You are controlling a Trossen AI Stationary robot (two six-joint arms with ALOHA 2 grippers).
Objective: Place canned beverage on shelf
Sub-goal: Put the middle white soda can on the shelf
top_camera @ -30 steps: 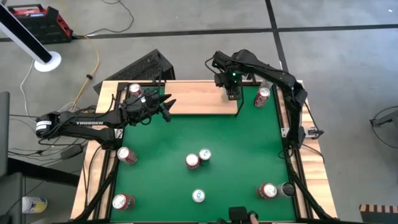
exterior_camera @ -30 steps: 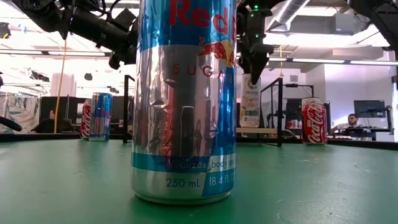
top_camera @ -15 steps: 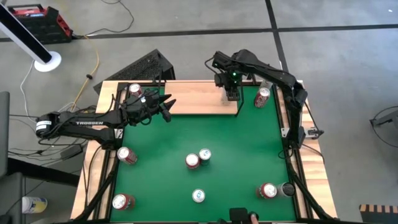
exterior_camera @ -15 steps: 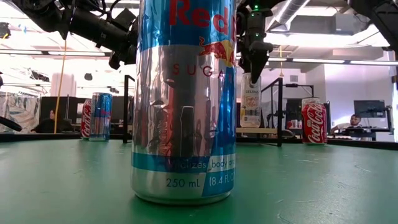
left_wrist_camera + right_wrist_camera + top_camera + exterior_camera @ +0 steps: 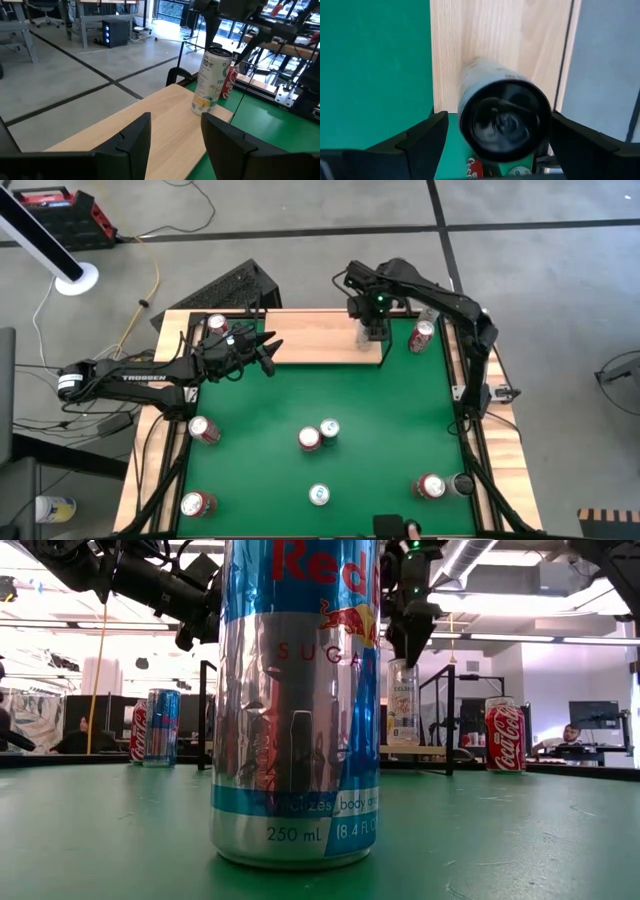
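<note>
A: On the shelf [image 5: 320, 338], at its right end, your tall pale can [image 5: 212, 80] stands upright. What is new since a moment ago?

B: Your right gripper [image 5: 374, 330] has let go. Its fingers [image 5: 420, 142] are spread wider than before, one on each side of the can's top, and they do not touch it. The gripper has also come up a little above the can.

A: And your left gripper [image 5: 262, 350]?

B: It has not moved. It hangs over the left part of the shelf. Its jaws are partly apart and hold nothing.

A: What else is around?

B: A red can [image 5: 422, 336] stands on the green table [image 5: 400, 420] just past the shelf's right end. Another can [image 5: 217, 325] sits by the shelf's left end. More cans are spread over the table nearer you.

A: Is anything in the way?

B: Yes. In the low view a big silver and blue can [image 5: 296, 700] stands close up and hides the middle of the table.
</note>
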